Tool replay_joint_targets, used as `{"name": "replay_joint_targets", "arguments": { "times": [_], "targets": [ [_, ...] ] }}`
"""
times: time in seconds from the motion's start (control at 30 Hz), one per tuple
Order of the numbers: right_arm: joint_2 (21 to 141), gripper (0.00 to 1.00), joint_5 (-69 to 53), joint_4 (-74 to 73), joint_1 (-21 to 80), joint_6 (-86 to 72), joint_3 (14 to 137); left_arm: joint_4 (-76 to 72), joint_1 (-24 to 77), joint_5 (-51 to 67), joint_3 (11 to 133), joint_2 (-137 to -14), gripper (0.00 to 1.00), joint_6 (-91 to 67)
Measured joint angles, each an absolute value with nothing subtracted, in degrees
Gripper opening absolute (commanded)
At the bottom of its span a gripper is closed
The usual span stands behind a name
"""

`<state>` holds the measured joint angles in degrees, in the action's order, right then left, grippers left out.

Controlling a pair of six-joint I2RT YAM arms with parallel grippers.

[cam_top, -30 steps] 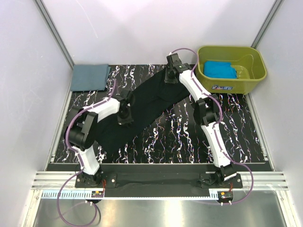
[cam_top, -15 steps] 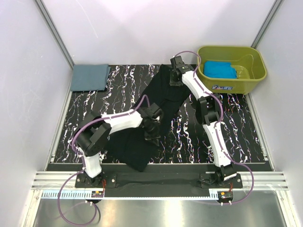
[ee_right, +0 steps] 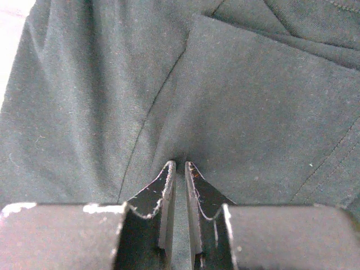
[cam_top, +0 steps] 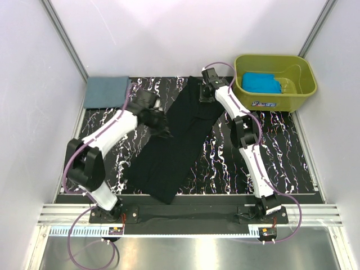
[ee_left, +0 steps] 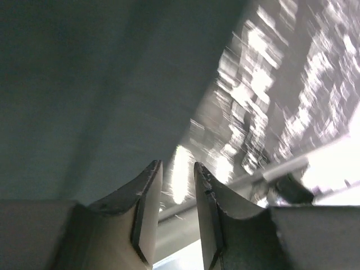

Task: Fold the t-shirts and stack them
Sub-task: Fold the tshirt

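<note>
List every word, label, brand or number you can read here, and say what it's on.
Sticker on the olive-green tub: blue and white, too small to read.
Black t-shirt: no print shows.
No other text is readable in any view.

1. The black, white-veined marbled tabletop (cam_top: pixel 270 157) carries everything.
2. A black t-shirt (cam_top: pixel 177 140) lies across its middle, stretched from 7 o'clock to 1 o'clock.
3. A folded slate grey-blue t-shirt (cam_top: pixel 106 91) rests at 10 o'clock.
4. An olive-green tub (cam_top: pixel 292 98) stands at 2 o'clock.
</note>
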<state>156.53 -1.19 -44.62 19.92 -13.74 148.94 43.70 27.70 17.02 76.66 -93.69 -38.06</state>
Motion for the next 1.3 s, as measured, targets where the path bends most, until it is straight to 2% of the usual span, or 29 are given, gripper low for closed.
{"name": "replay_joint_targets", "arguments": {
  "times": [0.07, 0.2, 0.37, 0.7, 1.0, 1.3],
  "targets": [
    [156.66, 0.18, -2.20, -44.23, 19.92, -13.87, 149.03, 44.31, 22.31, 15.18, 76.29, -95.96, 0.27, -35.33],
    [157.01, 0.18, -4.01, -43.59, 20.05, -13.82, 149.34, 44.38, 18.63, 13.17, 75.00, -103.31, 0.24, -31.46],
    [157.80, 0.19, -7.27, -41.50, 20.25, -14.09, 149.73, 44.05, 20.38, 11.77, 68.53, -107.11, 0.25, -32.32],
    [161.73, 0.19, -13.26, -34.39, 20.51, -19.92, 153.23, 38.79, 24.49, 13.23, 62.63, -103.11, 0.25, -40.40],
    [164.09, 0.19, -17.91, -29.30, 19.27, -26.17, 154.39, 34.74, 31.92, 19.53, 64.97, -106.65, 0.25, -47.00],
    [166.63, 0.20, -22.26, -23.88, 17.54, -29.43, 155.83, 34.37, 32.51, 22.04, 68.73, -109.73, 0.25, -48.10]
  ]
}}
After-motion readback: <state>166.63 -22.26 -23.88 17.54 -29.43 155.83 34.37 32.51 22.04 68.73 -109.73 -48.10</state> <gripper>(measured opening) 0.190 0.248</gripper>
